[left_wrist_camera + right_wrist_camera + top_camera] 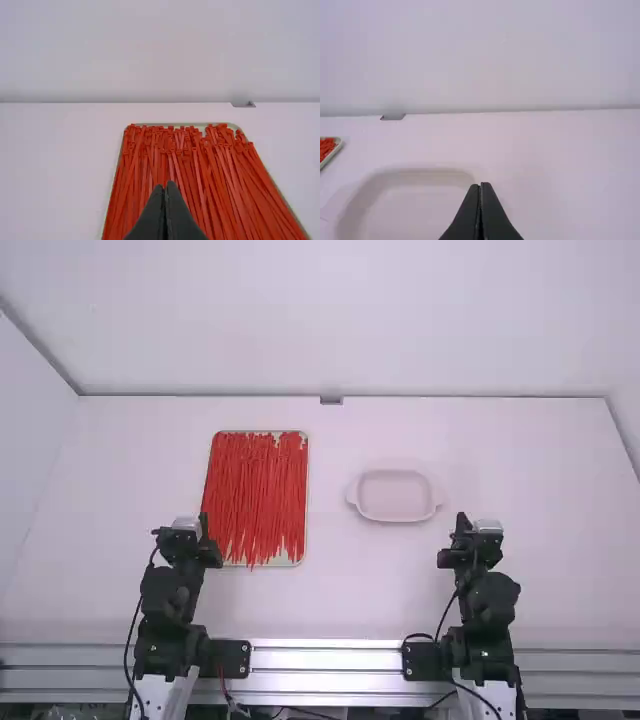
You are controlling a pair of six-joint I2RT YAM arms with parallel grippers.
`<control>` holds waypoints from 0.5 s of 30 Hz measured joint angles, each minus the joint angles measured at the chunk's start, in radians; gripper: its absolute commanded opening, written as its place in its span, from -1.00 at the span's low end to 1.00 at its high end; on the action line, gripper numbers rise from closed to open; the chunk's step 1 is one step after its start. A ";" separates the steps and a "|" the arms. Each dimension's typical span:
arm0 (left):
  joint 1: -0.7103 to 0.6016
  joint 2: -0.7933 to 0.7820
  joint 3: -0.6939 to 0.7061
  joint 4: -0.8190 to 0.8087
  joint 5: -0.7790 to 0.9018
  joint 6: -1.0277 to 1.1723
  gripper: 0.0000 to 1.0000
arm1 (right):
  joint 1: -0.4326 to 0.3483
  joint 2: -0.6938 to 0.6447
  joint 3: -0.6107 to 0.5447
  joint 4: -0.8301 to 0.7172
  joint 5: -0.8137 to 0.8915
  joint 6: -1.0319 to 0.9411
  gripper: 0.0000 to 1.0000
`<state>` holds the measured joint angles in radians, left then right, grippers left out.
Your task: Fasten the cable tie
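A white tabletop [520,470] runs back to plain white walls behind it and at both sides. A small grey tab [331,399] sits at the middle of its far edge, and an aluminium rail [320,655] crosses the near edge, where both arm bases stand.

The cable ties [256,498] lie left of the middle as a thick red bundle. They sit lengthwise in a flat pale tray [288,562], with their heads at the far end. A shallow white dish [436,502] with two small handles rests to the tray's right, apart from it.

The high view takes in both arms together, folded low near their bases. The left gripper [204,522] is over the tray's near left corner, and the right gripper [462,520] is just short of the dish's near right corner.

The left wrist view looks along the ties [200,170] from close by, showing their separate strands, the tray's far rim [200,124] and the grey tab [243,104] beyond. The right wrist view shows the dish [410,200] ahead as a pale hollow. One tray corner [335,147] with a few red ties [324,147] appears at the side, and the tab [393,117] is by the wall.

The left gripper's [165,187] jaws are pressed together with no gap, above the ties and gripping none. The right gripper's [480,187] jaws are likewise clenched on nothing, just off the dish's near right corner.
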<state>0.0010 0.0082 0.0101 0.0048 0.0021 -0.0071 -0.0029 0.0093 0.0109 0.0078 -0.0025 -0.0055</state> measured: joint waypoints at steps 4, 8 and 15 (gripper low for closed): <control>0.000 0.000 0.000 0.000 0.000 0.000 -0.97 | 0.000 0.000 0.000 0.000 0.000 -0.002 -0.97; 0.000 0.009 0.000 -0.002 0.000 0.000 -0.92 | 0.000 0.004 0.000 0.000 0.000 0.000 -0.92; 0.000 0.056 0.025 -0.043 0.001 -0.001 -0.79 | 0.006 0.072 0.016 -0.023 0.003 0.008 -0.79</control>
<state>0.0010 0.0647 0.0349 -0.0380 0.0029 -0.0082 0.0036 0.0811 0.0269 -0.0147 0.0002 0.0029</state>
